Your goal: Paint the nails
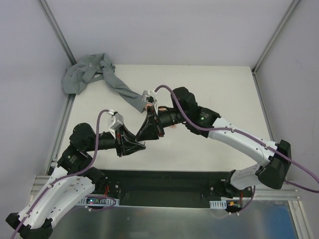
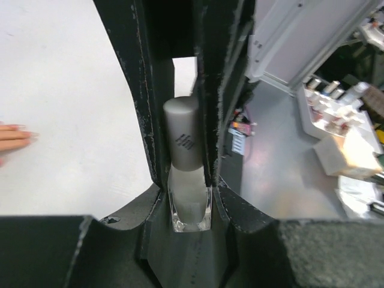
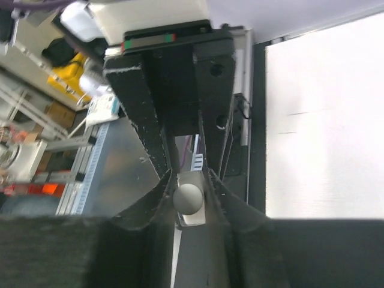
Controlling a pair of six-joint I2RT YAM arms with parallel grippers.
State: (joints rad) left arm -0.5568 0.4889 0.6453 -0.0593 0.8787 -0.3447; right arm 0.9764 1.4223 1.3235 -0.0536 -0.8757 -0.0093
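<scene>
1. Gripping a small clear glass nail polish bottle with a tall grey cap, the left gripper is closed on it. In the left wrist view its two black fingers press on both sides of the bottle, and the cap points away from the palm.
2. The right gripper is nearly closed, with the grey cap of the bottle just at its fingertips.
3. The two grippers are just beside each other, over the middle of the white table.
4. The nails are the pale tips of a peach-coloured mannequin hand. It lies on the table at the left edge of the left wrist view, apart from the bottle.
5. In the top view this hand is mostly hidden under the right gripper. A long grey fabric sleeve runs from there to the far left corner, where it lies crumpled.
6. The table is matt and plain. At its near edge there are a black base plate and a brushed metal sheet. Pale walls with aluminium posts stand around it.
7. Only the wrist views show the room outside, with blurred shelves, boxes and small bottles. Only the top view shows the sleeve and both arms.
</scene>
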